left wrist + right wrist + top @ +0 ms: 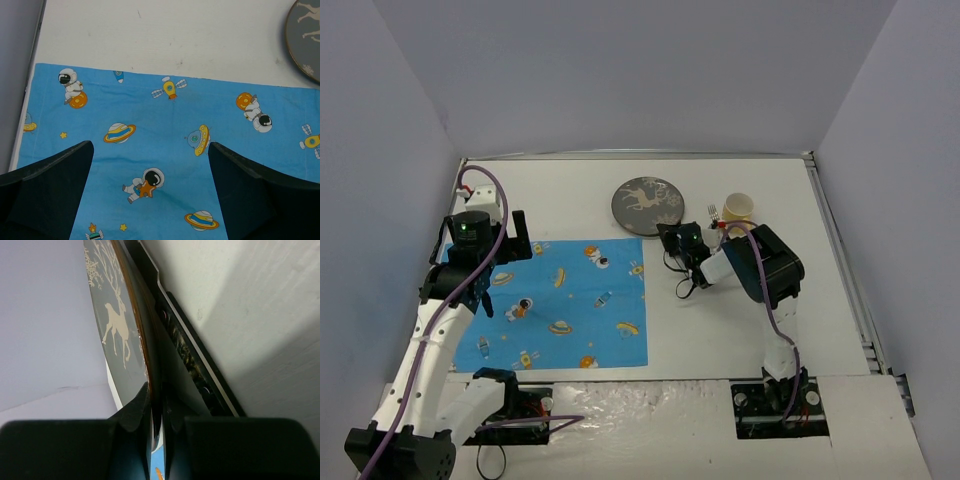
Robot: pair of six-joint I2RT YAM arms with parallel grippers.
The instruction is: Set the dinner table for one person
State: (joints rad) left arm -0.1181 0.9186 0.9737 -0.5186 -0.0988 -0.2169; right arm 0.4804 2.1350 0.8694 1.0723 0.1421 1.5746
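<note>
Table: a large flat white rectangular table (720, 310) with a thin metal rim carries everything in view and fills the floor of the grey-walled enclosure.
Placemat: a blue cloth placemat (565, 300) printed with cartoon astronauts, planets and rockets lies flat on the table's left half, near the arm bases.
Plate: a round dark grey plate (646, 204) with a pale deer print and a brown rim sits beyond the placemat's far right corner, its near rim right at that corner.
Cup: a pale yellow cup (738, 207) stands upright on the table, right of the plate and apart from it.
Left gripper: the left gripper (150, 192) hangs over the placemat's far left part, fingers spread wide, holding nothing.
Right gripper: the right gripper (156, 415) is pressed together on the plate's rim, one finger on each face.
Plate lift: I cannot tell whether it is off the table.
</note>
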